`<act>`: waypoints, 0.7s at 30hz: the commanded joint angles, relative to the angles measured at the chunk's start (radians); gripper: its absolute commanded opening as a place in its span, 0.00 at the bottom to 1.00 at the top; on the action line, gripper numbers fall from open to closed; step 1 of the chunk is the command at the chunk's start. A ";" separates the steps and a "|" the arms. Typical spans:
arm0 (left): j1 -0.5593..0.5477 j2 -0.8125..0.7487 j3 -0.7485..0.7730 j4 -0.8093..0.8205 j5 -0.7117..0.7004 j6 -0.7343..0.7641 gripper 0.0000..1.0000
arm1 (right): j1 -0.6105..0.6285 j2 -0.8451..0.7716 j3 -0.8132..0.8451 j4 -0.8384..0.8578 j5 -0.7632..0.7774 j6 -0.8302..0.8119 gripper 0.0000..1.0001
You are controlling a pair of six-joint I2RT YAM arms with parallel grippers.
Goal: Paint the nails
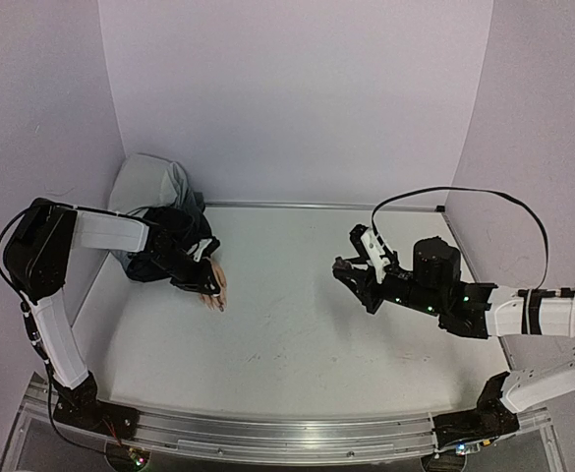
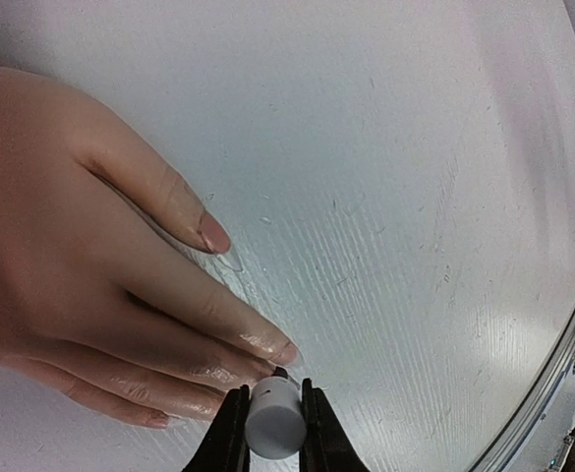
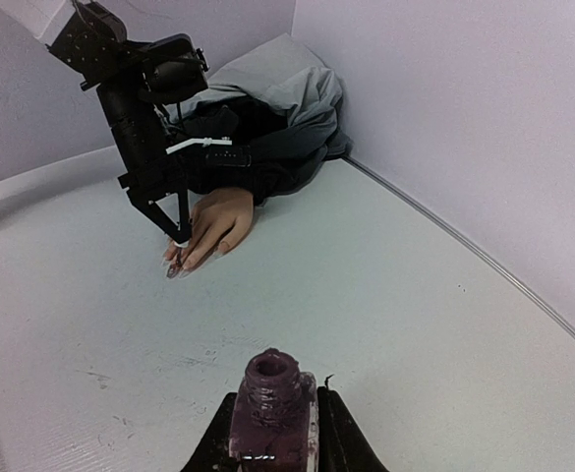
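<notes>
A peach mannequin hand (image 1: 212, 285) lies palm down at the left of the table, its black sleeve (image 1: 169, 251) behind it. The nails (image 2: 285, 351) show close up in the left wrist view; the fingers look glossy and wet. My left gripper (image 2: 272, 425) is shut on the white brush cap (image 2: 272, 418), and the dark brush tip rests at a middle finger's tip. In the right wrist view that gripper (image 3: 181, 234) stands over the fingertips. Off to the right, my right gripper (image 3: 272, 433) is shut on an open bottle of purple polish (image 3: 271, 408), held above the table.
A grey and black bundle of cloth (image 1: 159, 202) lies in the back left corner behind the hand. Lilac walls close the table on three sides. A metal rail (image 1: 267, 433) runs along the near edge between the arm bases.
</notes>
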 commanded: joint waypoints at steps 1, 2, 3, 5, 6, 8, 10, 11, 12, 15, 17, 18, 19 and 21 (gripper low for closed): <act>0.006 -0.042 0.003 0.015 0.043 0.028 0.00 | -0.003 -0.003 0.007 0.071 -0.011 -0.002 0.00; 0.006 -0.047 0.001 0.016 0.042 0.029 0.00 | -0.003 -0.003 0.007 0.072 -0.010 -0.002 0.00; 0.006 -0.050 -0.001 0.016 0.042 0.029 0.00 | -0.003 -0.004 0.007 0.071 -0.011 -0.002 0.00; 0.006 -0.051 -0.007 0.015 0.041 0.028 0.00 | -0.003 -0.005 0.006 0.071 -0.012 -0.001 0.00; 0.006 -0.052 -0.010 0.015 0.042 0.027 0.00 | -0.003 -0.007 0.007 0.072 -0.014 -0.001 0.00; 0.005 -0.055 -0.017 0.015 0.043 0.025 0.00 | -0.003 -0.009 0.005 0.072 -0.014 -0.001 0.00; 0.006 -0.063 -0.022 0.015 0.045 0.026 0.00 | -0.003 -0.010 0.005 0.070 -0.013 -0.001 0.00; 0.006 -0.068 -0.025 0.015 0.046 0.027 0.00 | -0.003 -0.009 0.006 0.072 -0.013 -0.001 0.00; 0.006 -0.076 -0.029 0.015 0.049 0.029 0.00 | -0.004 -0.009 0.006 0.071 -0.014 -0.001 0.00; 0.006 -0.098 -0.038 0.016 0.047 0.035 0.00 | -0.004 -0.009 0.005 0.071 -0.013 -0.001 0.00; 0.006 -0.110 -0.041 0.020 0.035 0.035 0.00 | -0.003 -0.010 0.005 0.071 -0.015 -0.001 0.00; 0.006 -0.114 -0.042 0.022 0.031 0.036 0.00 | -0.004 -0.010 0.004 0.072 -0.014 -0.001 0.00; 0.006 -0.114 -0.040 0.022 0.028 0.036 0.00 | -0.003 -0.009 0.005 0.072 -0.014 -0.001 0.00; 0.006 -0.110 -0.035 0.024 0.024 0.037 0.00 | -0.004 -0.007 0.005 0.073 -0.014 -0.001 0.00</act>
